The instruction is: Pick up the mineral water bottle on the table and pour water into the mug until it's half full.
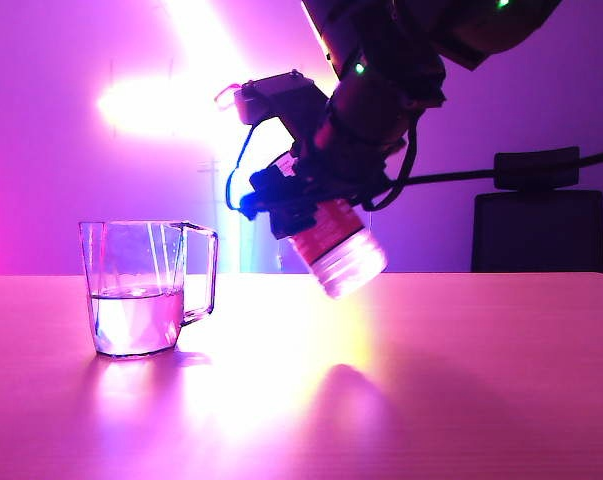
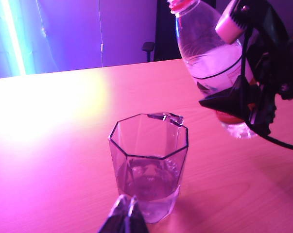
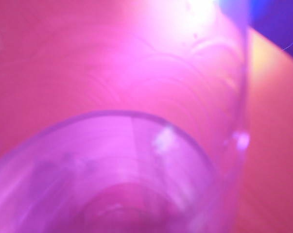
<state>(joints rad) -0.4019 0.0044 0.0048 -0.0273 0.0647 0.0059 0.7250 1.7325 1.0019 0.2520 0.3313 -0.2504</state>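
Half the mug (image 1: 146,290) holds water, so my right gripper (image 1: 311,195) clamps the mineral water bottle (image 1: 336,250) tilted right of it, while my left gripper (image 2: 127,216) sits pinched near.

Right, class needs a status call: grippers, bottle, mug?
Right gripper shut on the mineral water bottle, tilted beside the mug. Left gripper shut, near mug. Mug part-filled. Nothing between.

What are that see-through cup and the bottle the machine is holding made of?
The mug looks like clear glass or hard plastic: faceted walls, water visible inside. The mineral water bottle, gripped by the right hand, looks like thin clear ribbed plastic.
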